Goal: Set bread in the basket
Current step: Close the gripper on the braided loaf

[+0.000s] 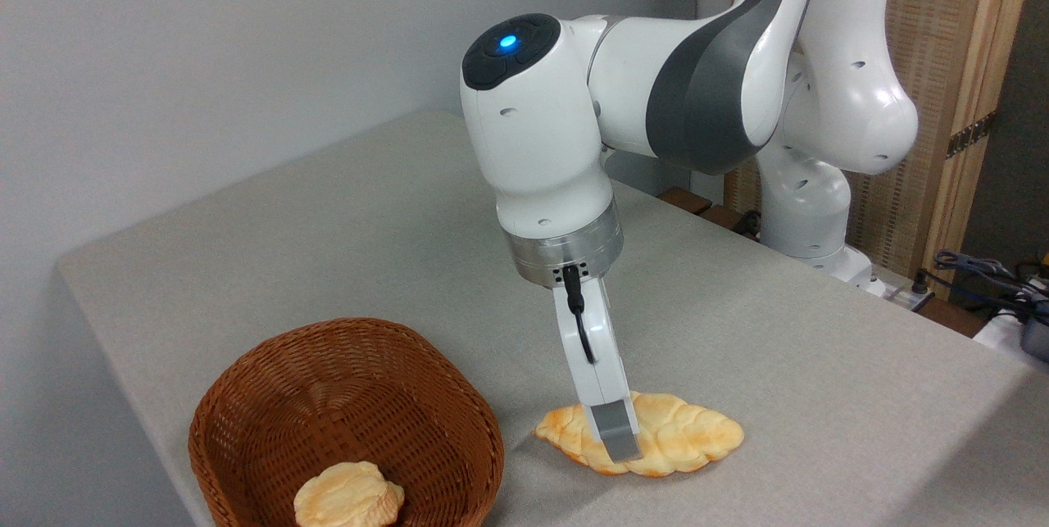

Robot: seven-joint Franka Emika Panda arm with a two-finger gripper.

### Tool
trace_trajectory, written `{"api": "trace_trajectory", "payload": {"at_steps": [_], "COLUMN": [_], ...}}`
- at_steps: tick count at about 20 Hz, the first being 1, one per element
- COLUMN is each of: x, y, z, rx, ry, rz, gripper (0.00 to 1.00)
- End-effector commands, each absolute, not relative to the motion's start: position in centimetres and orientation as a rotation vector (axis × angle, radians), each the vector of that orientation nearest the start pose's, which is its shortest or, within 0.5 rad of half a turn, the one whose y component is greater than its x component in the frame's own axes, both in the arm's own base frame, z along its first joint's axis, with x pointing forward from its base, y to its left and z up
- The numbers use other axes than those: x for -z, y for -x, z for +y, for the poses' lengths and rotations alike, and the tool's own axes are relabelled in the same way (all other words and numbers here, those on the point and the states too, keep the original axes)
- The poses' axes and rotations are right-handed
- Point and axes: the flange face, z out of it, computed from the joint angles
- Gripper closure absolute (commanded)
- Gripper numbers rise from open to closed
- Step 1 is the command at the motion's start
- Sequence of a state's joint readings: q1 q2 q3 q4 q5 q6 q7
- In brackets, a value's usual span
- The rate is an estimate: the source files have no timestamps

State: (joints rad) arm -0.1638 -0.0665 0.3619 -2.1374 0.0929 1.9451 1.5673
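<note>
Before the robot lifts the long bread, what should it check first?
1. Bread lying flat on the table: ok.
2. Gripper down at the bread's middle: ok.
3. Fingers really pinching the bread: cannot tell, only one finger shows.
4. Basket upright, just left of the bread: ok.
5. Room in the basket: ok, only a small bun sits at its front.
6. Path to the basket free: ok.

Bread [680,429]: pale yellow, orange-brown edges, braided pattern. Basket [246,396]: brown woven wicker. Small bun [348,496] in basket: pale cream, light tan edges. Table [369,207]: plain grey-beige. Arm [541,150]: glossy white, dark grey panels, blue light on black cap, silver ring. Hand [616,433]: white, grey fingertips.
</note>
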Motion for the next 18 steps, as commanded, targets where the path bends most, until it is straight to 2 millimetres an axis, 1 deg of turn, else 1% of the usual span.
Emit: {"api": "trace_trajectory", "payload": {"at_steps": [1, 2, 4, 6, 18], "x": [-42.9, -43.0, -43.0, -43.1, -42.5], "y": [-50.0, -49.9, -49.7, -49.6, -49.6], "z": [11.3, 11.4, 12.4, 12.6, 12.2], "rx": [-0.204, -0.203, -0.2, -0.195, -0.214], "ry": [2.4, 2.398, 2.397, 2.384, 2.381], "rz": [2.088, 2.093, 2.101, 2.116, 2.131], "gripper": [0.0, 0.0, 0.0, 0.0, 0.0]}}
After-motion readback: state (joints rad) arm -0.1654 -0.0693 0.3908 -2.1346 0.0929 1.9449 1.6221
